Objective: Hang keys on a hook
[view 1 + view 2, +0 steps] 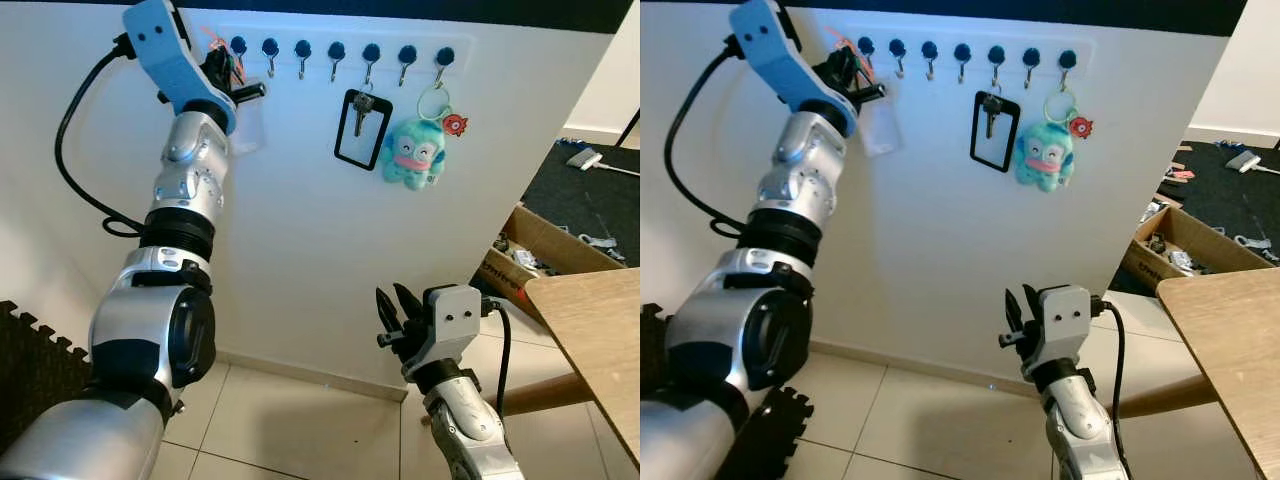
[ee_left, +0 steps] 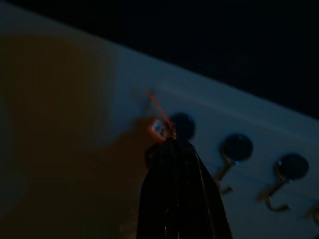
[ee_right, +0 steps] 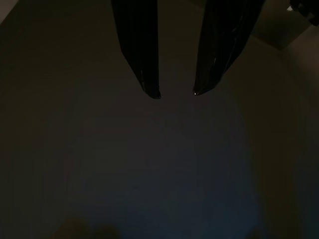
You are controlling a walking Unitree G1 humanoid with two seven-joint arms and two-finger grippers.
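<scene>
left gripper (image 1: 222,72): upper left, pinching keys (image 2: 160,127) right at end hook (image 1: 238,46) to loop them on
right gripper (image 3: 175,92): low, spread, idle

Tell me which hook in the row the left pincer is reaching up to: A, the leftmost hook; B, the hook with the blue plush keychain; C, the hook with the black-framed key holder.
A: the left pincer, shut on an orange-tagged keyring, is at the leftmost hook, far from the black-framed key holder and blue plush keychain.

plush toy (image 1: 412,152) right of card holder (image 1: 360,129)
</scene>
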